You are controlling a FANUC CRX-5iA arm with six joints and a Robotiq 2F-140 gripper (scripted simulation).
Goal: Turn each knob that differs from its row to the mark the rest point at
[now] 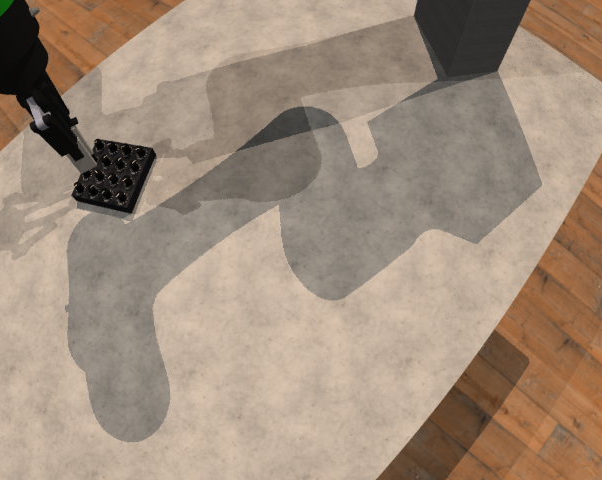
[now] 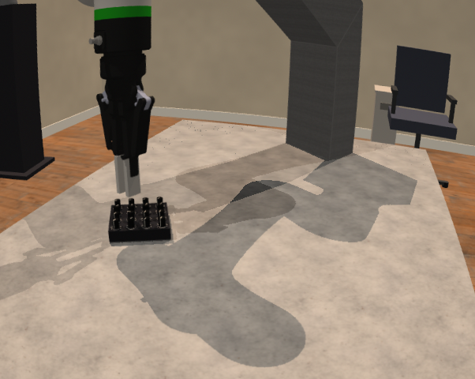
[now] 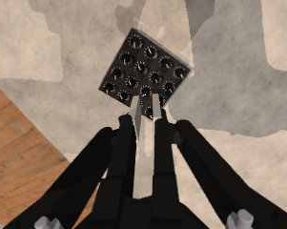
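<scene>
A pale, mottled tabletop (image 1: 291, 387) (image 2: 352, 305) (image 3: 234, 167) is shown. Above it the Robotiq gripper (image 1: 88, 166) (image 2: 126, 193) (image 3: 147, 104) is pointed down, its two fingers parted by a slim gap, with nothing held. The black knob box (image 1: 143, 180) (image 2: 140, 235) (image 3: 153, 65) is set on the table below; in the wrist view its sides are turned diagonally to the fingers, and most of it is seen beyond the tips, one corner beneath them. Its sixteen upright knobs (image 1: 120, 164) (image 2: 131, 222) (image 3: 141, 68) are not visibly touched; sideways alignment is probably needed before any descent. No brand, label or printed name can be read.
</scene>
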